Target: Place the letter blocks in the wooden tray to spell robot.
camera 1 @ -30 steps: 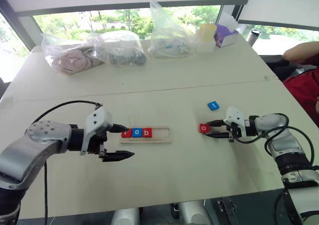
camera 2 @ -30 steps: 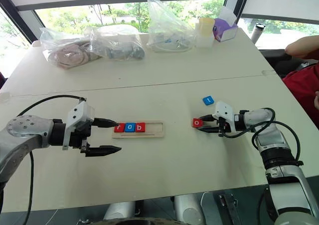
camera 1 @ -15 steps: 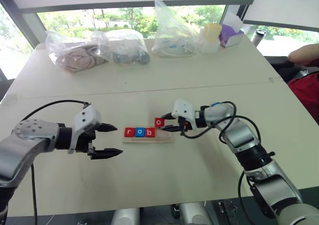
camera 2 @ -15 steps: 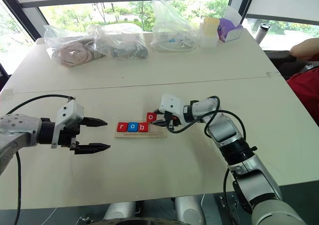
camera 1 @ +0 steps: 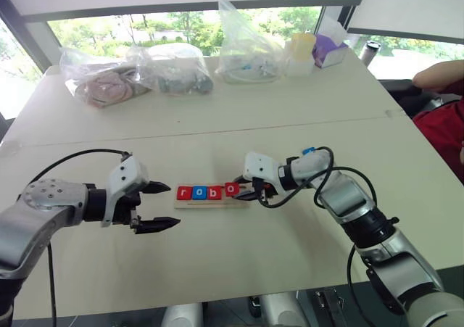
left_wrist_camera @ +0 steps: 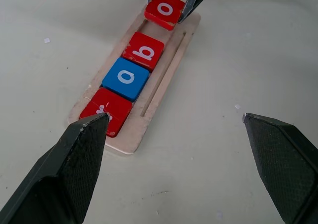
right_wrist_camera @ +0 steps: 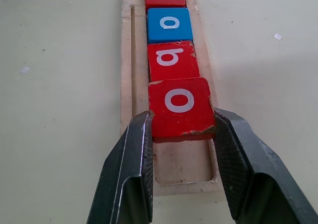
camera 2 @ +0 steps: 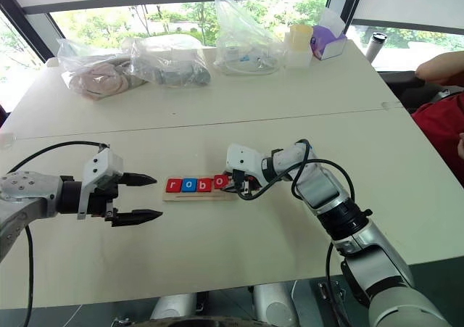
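The wooden tray [right_wrist_camera: 128, 85] is pale, light wood. Its letter blocks carry white lowercase letters: red r [left_wrist_camera: 105, 111], blue o [left_wrist_camera: 125, 78], red b [left_wrist_camera: 143, 50], and another red o [right_wrist_camera: 180, 107] between black gripper fingers [right_wrist_camera: 130, 174].

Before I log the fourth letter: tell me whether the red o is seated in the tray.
Not yet: the right gripper grips the red o over the wooden tray, beside the b.

red r block [left_wrist_camera: 106, 111] half hidden behind left gripper's finger [left_wrist_camera: 64, 169]; top of it cut off in right wrist view. Bag [camera 1: 101, 80] contents unclear through plastic
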Controlling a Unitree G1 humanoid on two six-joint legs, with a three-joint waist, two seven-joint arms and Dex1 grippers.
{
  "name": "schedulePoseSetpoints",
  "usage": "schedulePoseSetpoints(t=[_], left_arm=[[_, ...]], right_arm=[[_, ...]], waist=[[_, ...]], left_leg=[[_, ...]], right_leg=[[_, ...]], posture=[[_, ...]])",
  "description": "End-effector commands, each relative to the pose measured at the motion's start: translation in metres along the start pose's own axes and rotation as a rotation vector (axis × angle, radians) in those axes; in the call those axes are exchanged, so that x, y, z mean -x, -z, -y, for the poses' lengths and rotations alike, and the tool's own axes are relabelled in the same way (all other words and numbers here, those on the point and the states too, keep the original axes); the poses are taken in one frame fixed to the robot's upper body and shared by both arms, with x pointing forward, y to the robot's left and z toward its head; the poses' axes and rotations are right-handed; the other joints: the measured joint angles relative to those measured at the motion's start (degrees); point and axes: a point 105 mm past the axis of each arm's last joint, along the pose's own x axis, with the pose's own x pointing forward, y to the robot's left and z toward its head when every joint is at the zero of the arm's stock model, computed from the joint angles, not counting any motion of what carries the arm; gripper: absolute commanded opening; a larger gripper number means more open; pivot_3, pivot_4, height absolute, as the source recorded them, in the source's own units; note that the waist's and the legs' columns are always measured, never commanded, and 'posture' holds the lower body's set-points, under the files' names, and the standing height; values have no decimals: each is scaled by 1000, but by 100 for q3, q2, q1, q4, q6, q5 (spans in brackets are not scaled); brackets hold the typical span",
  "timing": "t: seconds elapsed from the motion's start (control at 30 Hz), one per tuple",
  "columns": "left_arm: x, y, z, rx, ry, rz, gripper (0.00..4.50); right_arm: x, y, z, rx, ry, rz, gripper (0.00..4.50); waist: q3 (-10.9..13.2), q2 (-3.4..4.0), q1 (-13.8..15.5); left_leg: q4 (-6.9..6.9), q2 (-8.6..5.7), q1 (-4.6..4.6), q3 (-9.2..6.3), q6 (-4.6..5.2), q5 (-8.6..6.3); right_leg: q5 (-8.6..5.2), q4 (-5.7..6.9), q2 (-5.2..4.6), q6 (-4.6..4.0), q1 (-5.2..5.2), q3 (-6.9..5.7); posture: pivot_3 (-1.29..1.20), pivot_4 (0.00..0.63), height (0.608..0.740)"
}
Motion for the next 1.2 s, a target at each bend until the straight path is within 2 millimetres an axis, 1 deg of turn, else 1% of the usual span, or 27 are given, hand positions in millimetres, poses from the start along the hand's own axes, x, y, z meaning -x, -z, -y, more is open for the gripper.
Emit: schedulePoseSetpoints(t=[0.03, 0.2, 0.63, 0.9, 0.93, 0.97, 1.0, 1.1, 1.13, 1.2], left_arm=[[2, -10, -2, -41, -22, 27, 4500], [1, -11, -3, -43, -25, 31, 4500], [-2, -8, -6, -48, -34, 27, 4500], [-2, -8, -6, -51, -38, 31, 4500], [-3, -8, -6, -52, -37, 31, 4500], [-3, -8, -6, -52, -35, 32, 4500], [-3, -8, -5, -53, -34, 34, 4500], [-4, -8, -6, -53, -33, 35, 4500], [-4, -8, -6, -53, -33, 35, 4500], [-4, -7, -6, -53, -33, 34, 4500]], right_arm=[[-2, -11, -5, 35, -12, 34, 1128], [-8, -5, -3, 40, 11, 13, 1128], [-19, -7, -1, 40, 10, 31, 1128], [-21, -3, 0, 41, 21, 23, 1128], [-21, -4, 1, 40, 30, 25, 1928], [-21, -4, 1, 38, 33, 29, 2136], [-21, -6, 2, 38, 36, 33, 2515], [-21, -9, 4, 39, 57, 45, 4177], [-20, -12, 5, 39, 65, 54, 4421], [-18, -15, 6, 36, 75, 66, 4421]], waist=[[0, 0, 1], [0, 0, 0], [0, 0, -3], [0, -1, -2], [0, -1, -2], [0, -1, -2], [-1, -1, -2], [-1, -2, -1], [-1, -2, 0], [-1, -2, -2]], left_leg=[[0, 0, 0, 0, 0, 0], [0, 0, -1, 0, 0, 0], [0, 0, 0, 1, 0, 0], [0, 0, 0, 1, 0, 0], [0, 0, 0, 1, 0, 0], [0, 0, 0, 1, 0, 0], [0, 0, 1, 0, 0, 0], [0, 0, 1, 0, 0, 0], [0, 0, 1, 0, 0, 0], [0, 0, 1, 0, 0, 0]], right_leg=[[0, 0, 0, 0, 0, 0], [1, 0, -1, 2, 0, 0], [2, 0, -1, 3, 0, 0], [3, 0, 0, 4, 0, 0], [2, 0, 0, 3, 0, 0], [2, 0, 0, 3, 0, 0], [2, 0, 0, 3, 0, 0], [3, 1, 0, 4, 0, 0], [4, 1, 0, 5, 0, 0], [5, 1, 0, 8, 0, 0]], posture=[[0, 150, 740], [0, 150, 740], [0, 150, 740], [0, 150, 740], [0, 150, 740], [0, 150, 740], [0, 150, 740], [0, 150, 740], [0, 150, 740], [0, 150, 740]])
